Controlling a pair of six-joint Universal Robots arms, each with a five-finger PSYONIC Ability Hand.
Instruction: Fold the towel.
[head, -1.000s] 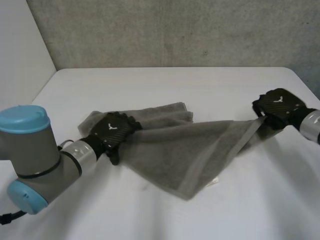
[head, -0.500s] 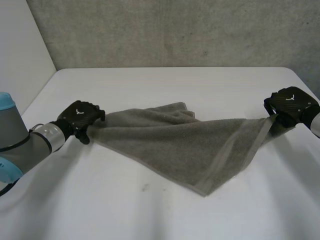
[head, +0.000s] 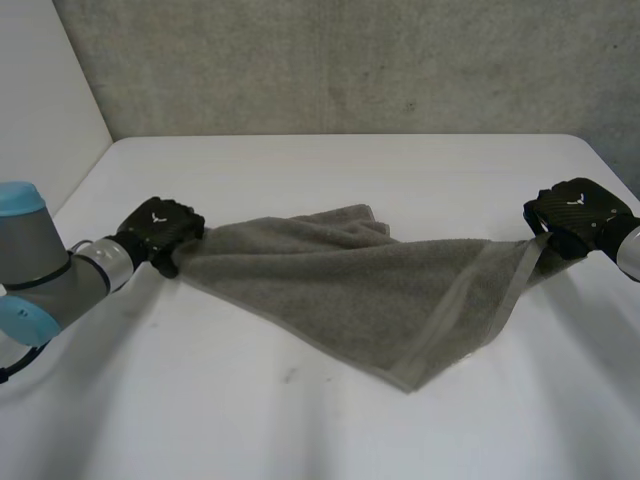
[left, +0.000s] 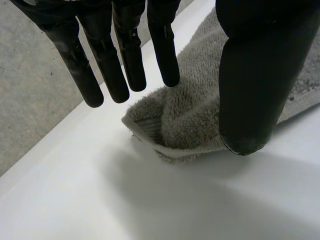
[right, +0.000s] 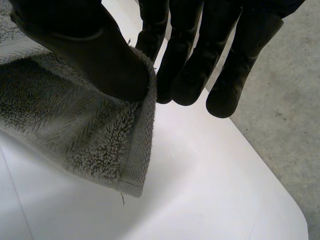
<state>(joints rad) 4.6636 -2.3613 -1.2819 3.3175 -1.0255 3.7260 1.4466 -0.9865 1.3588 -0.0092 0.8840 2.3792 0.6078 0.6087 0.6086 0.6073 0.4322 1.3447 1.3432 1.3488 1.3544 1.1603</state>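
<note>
**A:** What is the biggest thing in front of us?

**B:** The white worktop (head: 330, 440), with a rough grey wall (head: 350, 60) behind it.

**A:** And where is the towel?

**B:** The grey towel (head: 340, 285) lies spread across the middle of the worktop, between the two arms. One pointed corner faces the near edge, and a woven band runs along the right side up to the far right corner. Some of the cloth is doubled over at the back.

**A:** The arms?

**B:** The left arm (head: 40, 265) reaches in from the left to the towel's left corner. The right arm (head: 628, 248) comes in at the right edge.

**A:** What about the left robot hand (head: 158, 228)?

**B:** Its wrist camera shows the fingers (left: 120, 60) straight, well apart from the thumb (left: 255, 75). The towel's corner (left: 190, 115) sits bunched on the worktop in the gap, and the thumb tip is against the cloth. It isn't clamped.

**A:** The right robot hand (head: 575, 208)?

**B:** It pinches the towel's right corner (right: 65, 120) between the thumb (right: 90, 45) and the fingers (right: 195, 65), with that corner raised off the worktop.
</note>
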